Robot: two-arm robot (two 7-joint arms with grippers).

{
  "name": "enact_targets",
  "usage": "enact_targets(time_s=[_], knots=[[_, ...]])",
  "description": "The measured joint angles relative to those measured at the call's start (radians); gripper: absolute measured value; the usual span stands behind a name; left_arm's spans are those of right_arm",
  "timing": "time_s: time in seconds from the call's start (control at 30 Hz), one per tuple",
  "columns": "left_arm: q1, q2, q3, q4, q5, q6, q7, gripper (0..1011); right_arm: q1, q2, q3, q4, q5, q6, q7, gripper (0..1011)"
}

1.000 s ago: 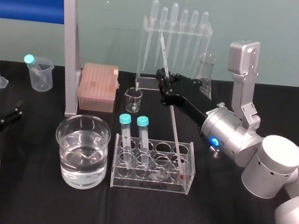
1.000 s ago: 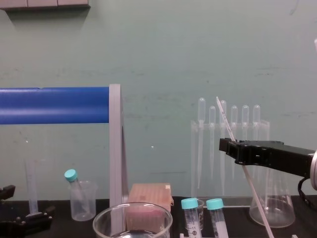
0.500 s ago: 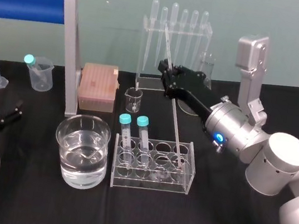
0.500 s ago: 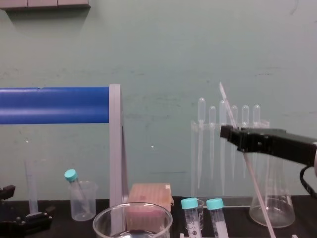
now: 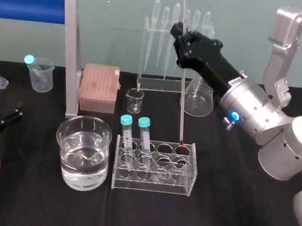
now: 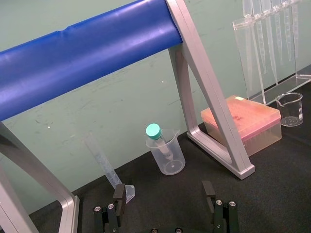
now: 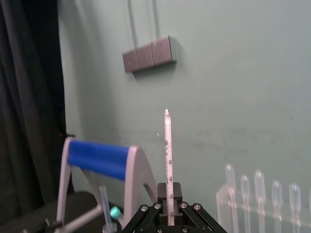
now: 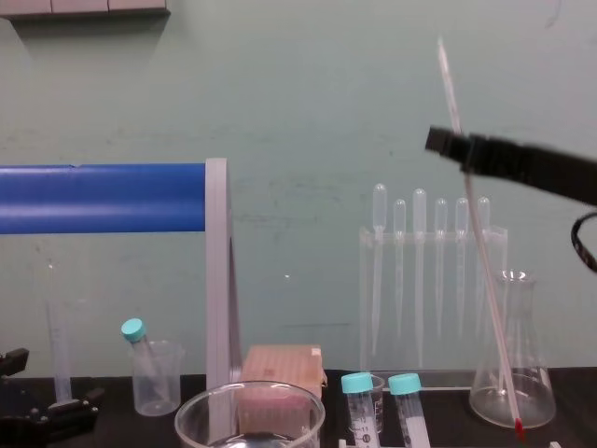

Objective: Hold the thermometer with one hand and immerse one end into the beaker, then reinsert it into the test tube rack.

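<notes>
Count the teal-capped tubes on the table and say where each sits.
3. A left tube and a right tube stand side by side at the left end of the test tube rack; a third tube leans in the small plastic beaker far left. None seems hidden.

bright, even light — soft shadows, little glare

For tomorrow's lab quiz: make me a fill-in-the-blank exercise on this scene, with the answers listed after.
The right gripper has its jaws shut on the thermometer, whose lower tip is ____. The test tube rack holds ____ teal-capped tubes. The beaker stands on the rack's ____ side. The left gripper is parked at the far left with its jaws ____.
Missing words: red, two, left, open.
</notes>
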Motion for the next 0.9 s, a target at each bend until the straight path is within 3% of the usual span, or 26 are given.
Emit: enact_targets(time_s=[0.37, 0.53, 0.9], knots=[[0.000, 0.000, 0.000, 0.000, 0.000, 0.000, 0.000, 1008, 0.059, -0.021, -0.011, 0.000, 0.072, -0.069, 0.063, 56], [0.000, 0.000, 0.000, 0.000, 0.000, 0.000, 0.000, 1008, 0.103, -0.046, -0.041, 0.042, 0.126, -0.127, 0.147, 56], [0.000, 0.000, 0.000, 0.000, 0.000, 0.000, 0.000, 1008, 0.146, -0.079, -0.108, 0.072, 0.195, -0.169, 0.262, 56]])
